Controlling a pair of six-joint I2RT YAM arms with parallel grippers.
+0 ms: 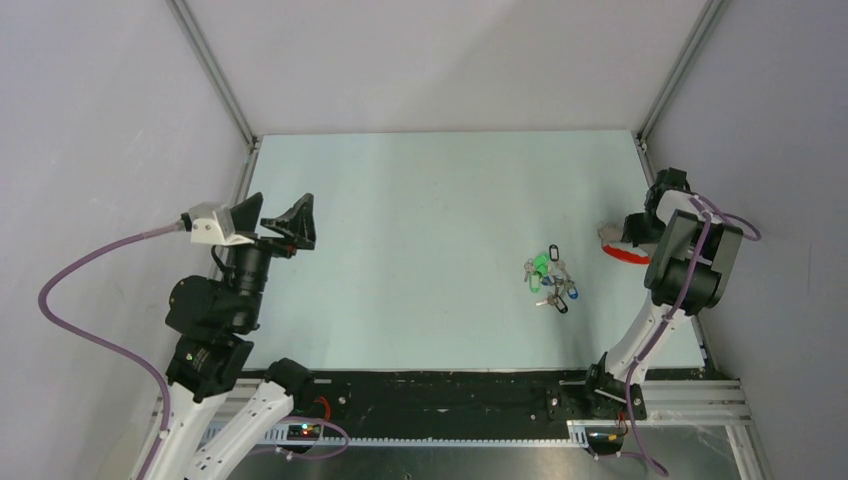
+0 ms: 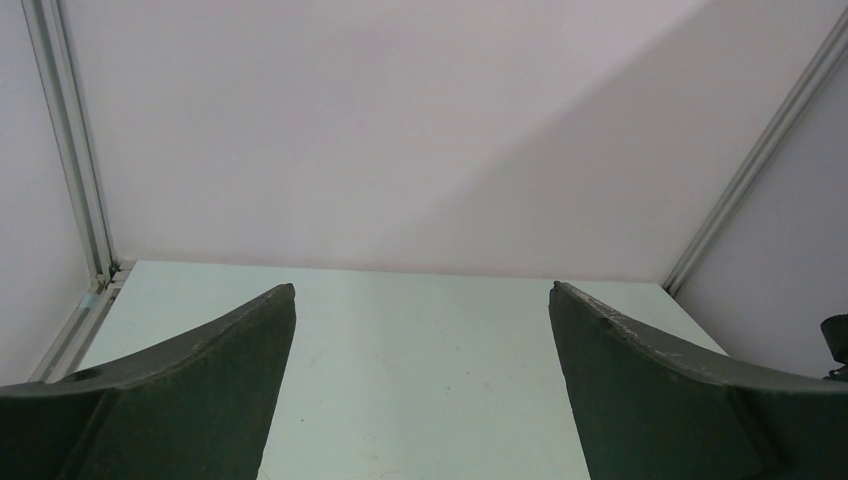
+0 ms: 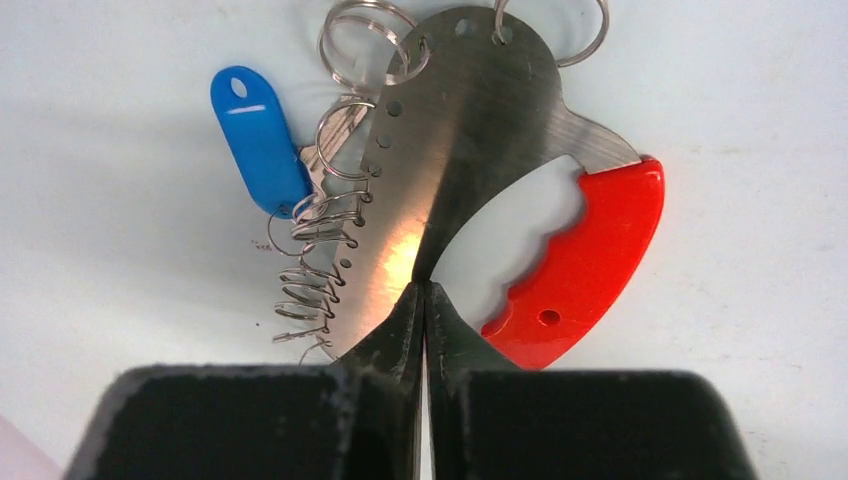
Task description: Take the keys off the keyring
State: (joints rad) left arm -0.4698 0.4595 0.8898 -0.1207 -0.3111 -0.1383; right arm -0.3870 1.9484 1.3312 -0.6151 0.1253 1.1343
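Your left gripper hangs wide open over the left of the table, holding nothing. Right of centre, a cluster of keys lies apart from the keyring. At the far right, your right gripper is shut and empty over the keyring's metal plate, and a blue key hangs from it.

right tool shut and empty over steel-and-red keyring, blue-headed key beside wire rings
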